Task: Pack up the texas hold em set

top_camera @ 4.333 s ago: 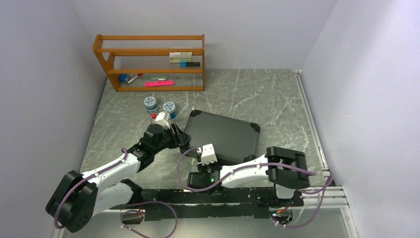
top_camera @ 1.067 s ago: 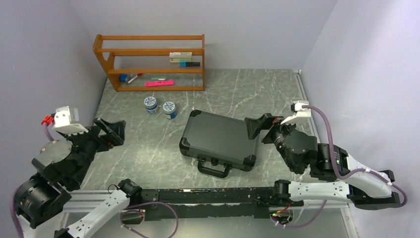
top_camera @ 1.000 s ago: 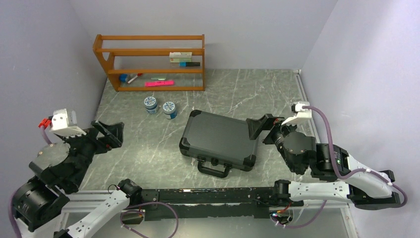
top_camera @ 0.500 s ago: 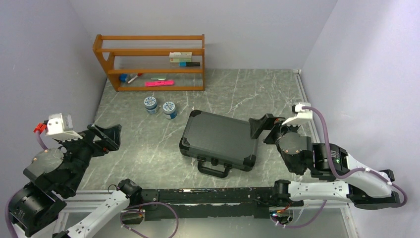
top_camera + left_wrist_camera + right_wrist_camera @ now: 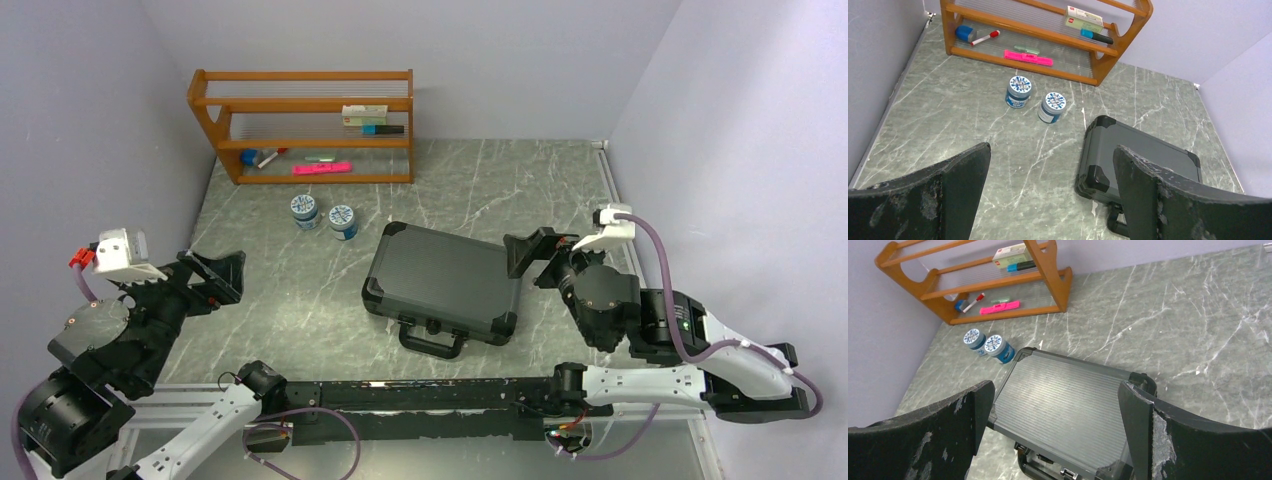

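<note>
A black case (image 5: 445, 280) lies shut in the middle of the grey tabletop (image 5: 480, 190), its handle (image 5: 432, 343) facing the near edge. The left hand (image 5: 215, 278) hangs well to its left and the right hand (image 5: 535, 262) just beside its right corner, both with fingers spread. Two blue tubs (image 5: 304, 210) stand beyond it, before a wooden shelf (image 5: 300, 125).

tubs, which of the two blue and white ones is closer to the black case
The right-hand tub in the top view, just off the briefcase at its far left corner. The other tub stands left of it, nearer the wooden shelf.
</note>
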